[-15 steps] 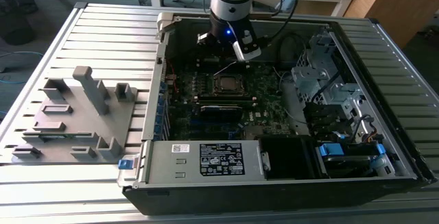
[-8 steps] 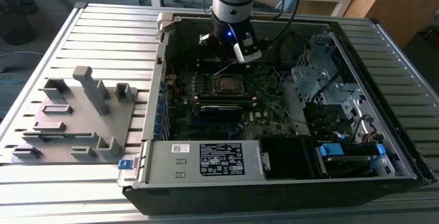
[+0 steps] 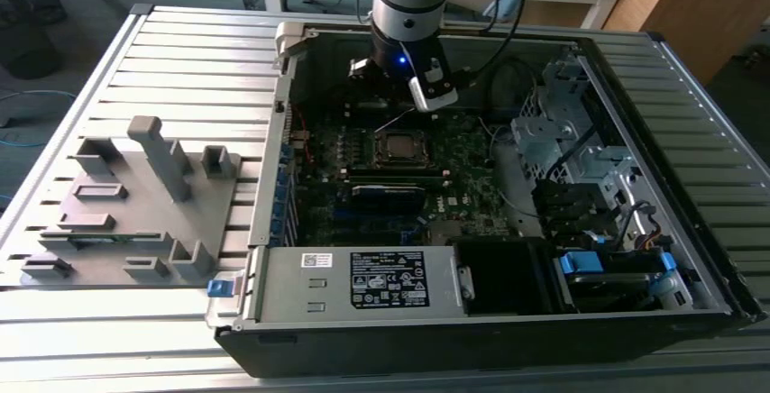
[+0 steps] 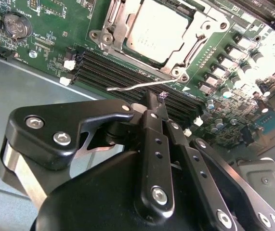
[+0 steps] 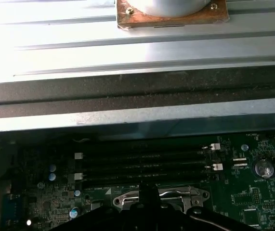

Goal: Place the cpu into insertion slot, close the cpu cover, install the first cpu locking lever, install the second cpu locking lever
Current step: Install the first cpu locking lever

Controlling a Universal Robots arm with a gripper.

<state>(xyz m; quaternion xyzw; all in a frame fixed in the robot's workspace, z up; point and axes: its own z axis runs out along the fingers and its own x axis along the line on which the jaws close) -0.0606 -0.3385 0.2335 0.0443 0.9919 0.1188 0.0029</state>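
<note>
Second wrist view: my gripper (image 4: 151, 99), fingers closed together, tip just beside one unlatched locking lever (image 4: 137, 85). Upper centre: one cpu (image 4: 151, 29) under one cpu cover (image 4: 120, 21).

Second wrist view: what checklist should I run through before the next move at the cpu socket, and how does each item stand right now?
1. Cpu seated: ok, it lies flat inside the cover's cut-out.
2. Cover down: ok, it sits flat around the cpu.
3. Lever latched: not ok, it sticks out free over the memory slots.
4. Claw at the lever: ok, its tip is right beside the lever, and it is shut.
5. Claw touching the lever: cannot tell.
</note>
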